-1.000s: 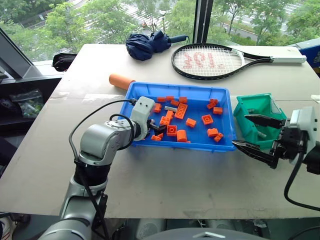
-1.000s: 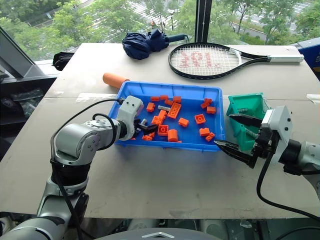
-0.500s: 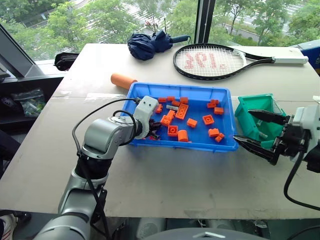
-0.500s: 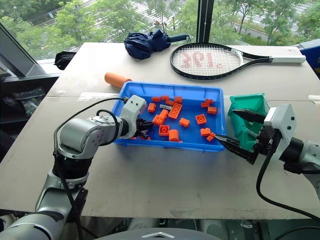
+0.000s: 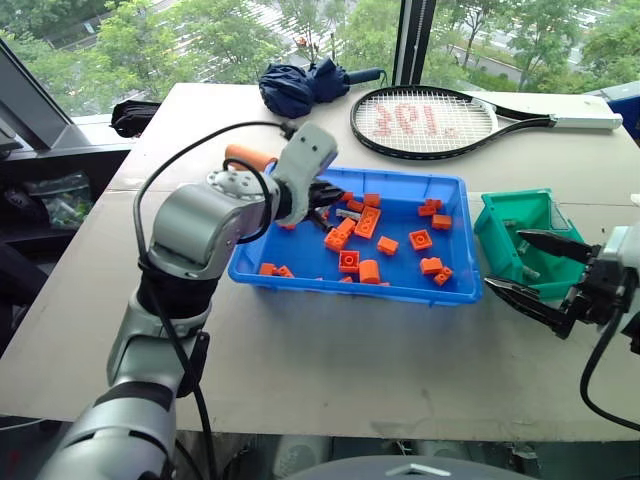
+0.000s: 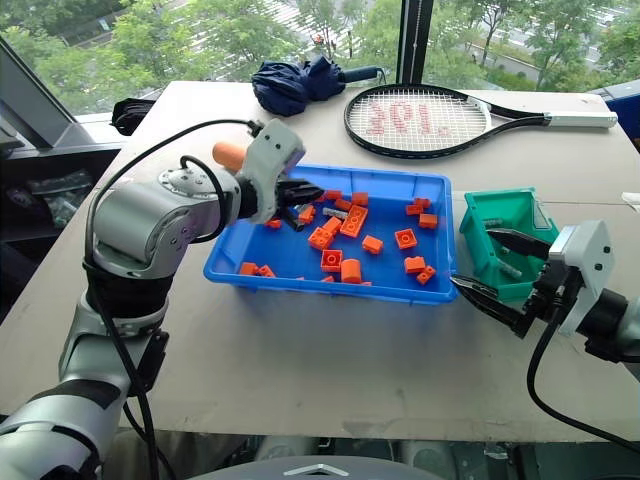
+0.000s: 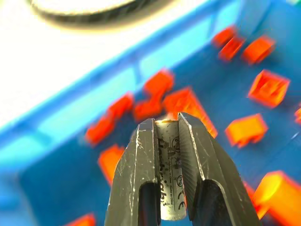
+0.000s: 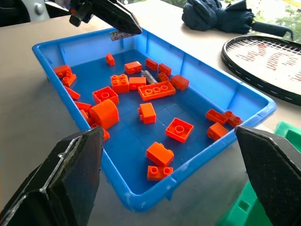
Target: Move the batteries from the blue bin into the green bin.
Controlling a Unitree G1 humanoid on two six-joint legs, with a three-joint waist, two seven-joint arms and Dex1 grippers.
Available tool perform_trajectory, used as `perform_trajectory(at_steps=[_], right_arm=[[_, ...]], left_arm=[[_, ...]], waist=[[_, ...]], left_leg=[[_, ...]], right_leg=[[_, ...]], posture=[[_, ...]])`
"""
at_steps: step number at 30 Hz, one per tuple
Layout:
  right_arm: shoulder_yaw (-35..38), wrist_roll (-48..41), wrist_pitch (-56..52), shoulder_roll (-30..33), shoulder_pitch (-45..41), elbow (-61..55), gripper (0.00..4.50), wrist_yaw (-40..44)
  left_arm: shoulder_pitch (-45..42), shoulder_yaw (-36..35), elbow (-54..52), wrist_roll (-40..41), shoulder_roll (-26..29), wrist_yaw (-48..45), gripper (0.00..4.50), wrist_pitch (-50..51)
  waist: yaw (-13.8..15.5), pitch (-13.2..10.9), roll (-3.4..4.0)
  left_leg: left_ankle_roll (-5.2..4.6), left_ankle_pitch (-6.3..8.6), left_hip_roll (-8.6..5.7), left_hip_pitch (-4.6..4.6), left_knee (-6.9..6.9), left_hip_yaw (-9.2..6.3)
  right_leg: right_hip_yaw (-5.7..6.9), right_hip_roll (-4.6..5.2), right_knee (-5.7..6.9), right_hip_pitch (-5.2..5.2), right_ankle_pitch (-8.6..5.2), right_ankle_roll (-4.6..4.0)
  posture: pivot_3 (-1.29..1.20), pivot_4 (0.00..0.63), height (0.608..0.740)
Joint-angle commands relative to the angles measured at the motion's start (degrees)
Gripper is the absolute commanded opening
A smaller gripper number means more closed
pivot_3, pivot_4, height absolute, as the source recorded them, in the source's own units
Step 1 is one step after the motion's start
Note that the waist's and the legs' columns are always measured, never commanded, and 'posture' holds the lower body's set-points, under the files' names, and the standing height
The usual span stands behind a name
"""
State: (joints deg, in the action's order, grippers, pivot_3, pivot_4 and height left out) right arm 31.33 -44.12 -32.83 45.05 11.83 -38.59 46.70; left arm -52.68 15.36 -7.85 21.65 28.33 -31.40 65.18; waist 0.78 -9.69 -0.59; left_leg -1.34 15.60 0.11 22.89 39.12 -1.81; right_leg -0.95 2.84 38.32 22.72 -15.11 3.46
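CE mark on held battery, racket marking unreadable

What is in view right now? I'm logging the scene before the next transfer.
Blue bin: one, blue, table centre.
Bricks: many, orange, in the blue bin.
Batteries: one silver in the left gripper; one grey among the bricks; some in the green bin.
Green bin: one, teal, right of the blue bin.
Cylinder: one, orange, behind the blue bin.
Racket: one, black, far side.
Umbrella: one, navy, far side.
Left gripper: shut on a battery, above the blue bin.
Right gripper: fingers open, by the green bin.
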Motion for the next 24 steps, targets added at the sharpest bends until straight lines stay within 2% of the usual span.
perform_trajectory(at_steps=[1,8,11,16,22,24], right_arm=[[2.84,-0.66,1.49,-0.40,0.79,-2.38,4.50,-0.95],[5.32,-0.96,1.73,-1.54,4.42,-5.80,4.50,-3.06],[6.24,-1.06,1.46,-2.38,6.44,-7.57,4.50,-4.41],[5.75,2.54,0.14,-2.01,7.80,-8.10,4.50,-9.01],[5.28,1.34,-1.23,-1.61,7.42,-8.59,4.50,-10.64],[4.80,1.75,-1.02,-1.75,7.58,-8.59,4.50,-10.73]], left_arm=[[-4.51,5.60,10.47,-3.76,-4.27,-5.65,0.02,-10.97],[-11.37,11.50,30.95,-10.17,-13.38,-13.09,0.02,-24.26],[-13.50,10.57,38.50,-12.24,-16.46,-13.81,0.02,-27.57],[-15.14,10.10,44.02,-14.78,-18.64,-15.65,0.02,-30.21],[-16.26,9.26,47.77,-17.21,-19.87,-16.78,0.02,-32.86],[-16.49,8.29,48.51,-17.25,-20.06,-17.32,1.03,-33.68]], waist=[[-0.01,-0.01,-0.01],[-0.02,-0.03,-0.01],[-0.15,-0.03,-0.01],[-0.13,-0.03,-0.02],[-0.07,-0.03,-0.02],[-0.08,-0.03,-0.02]], left_leg=[[0.00,0.00,-0.04,0.00,0.00,-0.01],[-0.04,0.02,-0.08,0.04,-0.02,0.01],[-0.09,0.05,-0.10,0.06,-0.02,0.02],[-0.11,0.06,-0.07,0.06,-0.02,0.02],[-0.11,0.06,-0.08,0.08,-0.02,0.01],[-0.11,0.06,-0.08,0.08,-0.02,0.01]], right_leg=[[0.02,-0.05,0.01,0.00,0.00,0.00],[0.01,-0.11,-0.04,0.03,0.00,0.00],[-0.01,-0.11,-0.08,0.03,-0.01,0.00],[0.00,-0.12,-0.08,0.04,-0.01,0.01],[0.00,-0.12,-0.08,0.04,-0.01,0.01],[0.00,-0.12,-0.08,0.04,-0.01,0.01]], posture=[[0.00,0.150,0.740],[0.00,0.150,0.740],[0.00,0.150,0.740],[0.00,0.150,0.740],[0.00,0.150,0.740],[0.00,0.150,0.740]])
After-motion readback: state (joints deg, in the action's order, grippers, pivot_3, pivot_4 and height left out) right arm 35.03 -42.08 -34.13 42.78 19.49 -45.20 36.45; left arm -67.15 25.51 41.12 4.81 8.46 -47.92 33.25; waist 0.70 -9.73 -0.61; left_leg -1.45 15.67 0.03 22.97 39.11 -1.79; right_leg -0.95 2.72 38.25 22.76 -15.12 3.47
